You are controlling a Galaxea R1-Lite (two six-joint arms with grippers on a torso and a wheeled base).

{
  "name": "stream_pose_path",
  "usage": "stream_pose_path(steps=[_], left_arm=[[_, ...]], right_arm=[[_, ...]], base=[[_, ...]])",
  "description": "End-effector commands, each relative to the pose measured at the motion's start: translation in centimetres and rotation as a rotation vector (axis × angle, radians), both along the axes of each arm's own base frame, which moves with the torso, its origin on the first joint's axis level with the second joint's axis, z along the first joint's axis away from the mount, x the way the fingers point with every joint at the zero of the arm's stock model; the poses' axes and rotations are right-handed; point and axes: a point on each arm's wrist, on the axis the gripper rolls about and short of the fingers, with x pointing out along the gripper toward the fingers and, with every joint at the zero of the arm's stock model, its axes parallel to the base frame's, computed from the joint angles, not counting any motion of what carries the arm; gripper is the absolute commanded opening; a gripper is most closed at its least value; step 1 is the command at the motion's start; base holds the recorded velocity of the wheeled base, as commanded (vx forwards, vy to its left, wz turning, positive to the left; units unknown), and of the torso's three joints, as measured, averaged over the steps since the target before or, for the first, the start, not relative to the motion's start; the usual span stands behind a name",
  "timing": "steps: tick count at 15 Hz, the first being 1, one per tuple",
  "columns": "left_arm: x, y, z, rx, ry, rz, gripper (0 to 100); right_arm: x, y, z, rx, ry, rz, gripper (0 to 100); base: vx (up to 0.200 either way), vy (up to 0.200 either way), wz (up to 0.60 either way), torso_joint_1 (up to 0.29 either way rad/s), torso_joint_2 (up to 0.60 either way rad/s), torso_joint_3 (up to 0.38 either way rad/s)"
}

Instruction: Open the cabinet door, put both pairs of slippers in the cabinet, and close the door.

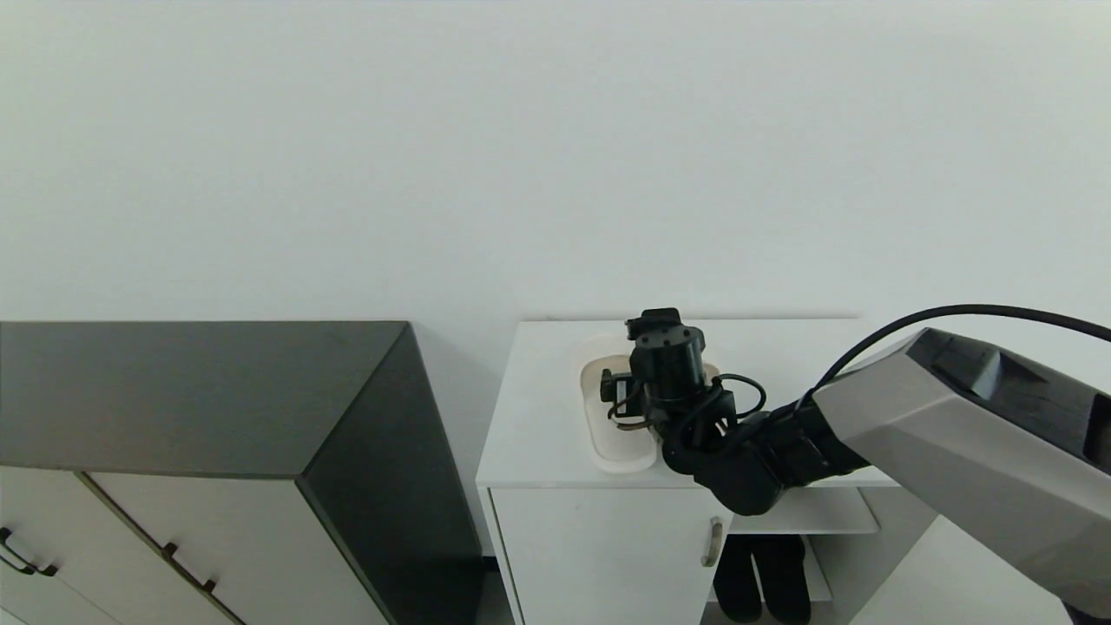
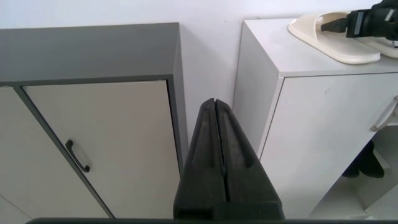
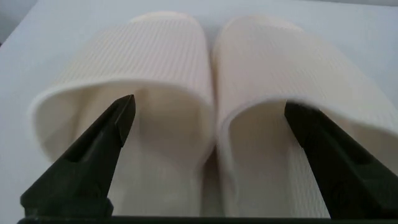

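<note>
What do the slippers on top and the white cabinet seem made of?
Slippers: likely soft foam or rubber, matte cream, judging by fine ribbing and thick rounded edges. Cabinet: probably painted or laminated board, smooth matte white, flat panels, crisp edges; its handle looks metallic.

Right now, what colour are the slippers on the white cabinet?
Cream slippers, finely ribbed; clearest in the right wrist view.

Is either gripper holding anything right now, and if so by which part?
Nothing is held. The right gripper is open, its fingers spread at the cream slippers without closing on them; the left gripper is shut on nothing.
</note>
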Motion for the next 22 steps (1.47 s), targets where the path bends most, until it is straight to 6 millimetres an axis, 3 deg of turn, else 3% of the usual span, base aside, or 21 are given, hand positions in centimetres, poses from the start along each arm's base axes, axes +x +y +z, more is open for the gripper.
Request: stream_pose_path(steps=[1, 2, 11, 15, 17, 19, 22], left_arm=[[0.0, 0.0, 0.0, 0.0, 0.0, 0.0, 0], [0.0, 0.0, 0.0, 0.0, 0.0, 0.0, 0], [0.0, 0.0, 0.0, -0.011, 0.0, 0.0, 0], [0.0, 0.0, 0.0, -0.009, 0.0, 0.0, 0], [0.0, 0.0, 0.0, -0.011, 0.0, 0.0, 0], [0.0, 0.0, 0.0, -0.011, 0.0, 0.0, 0], [0.0, 0.0, 0.0, -0.009, 0.0, 0.0, 0]], right_arm=[[1.0, -0.1, -0.7, -0.003, 0.002, -0.014, 100], [1.1, -0.2, -0.7, -0.008, 0.0, -0.014, 0], [0.2, -0.2, 1.0, 0.004, -0.021, -0.007, 0], [-4.2, -0.7, 2.4, -0.01, 0.012, 0.087, 0], [-6.8, -1.9, 3.7, 0.006, 0.02, 0.175, 0], [-10.3, -4.3, 5.6, 0.039, 0.022, 0.288, 0], [-11.1, -5.2, 5.9, 0.043, 0.026, 0.286, 0]], base=[[0.0, 0.0, 0.0, 0.0, 0.0, 0.0], [0.0, 0.0, 0.0, 0.0, 0.0, 0.0], [0.0, 0.0, 0.0, 0.0, 0.0, 0.0], [0.0, 0.0, 0.0, 0.0, 0.0, 0.0], [0.0, 0.0, 0.0, 0.0, 0.0, 0.0], [0.0, 0.0, 0.0, 0.0, 0.0, 0.0], [0.0, 0.0, 0.0, 0.0, 0.0, 0.0]])
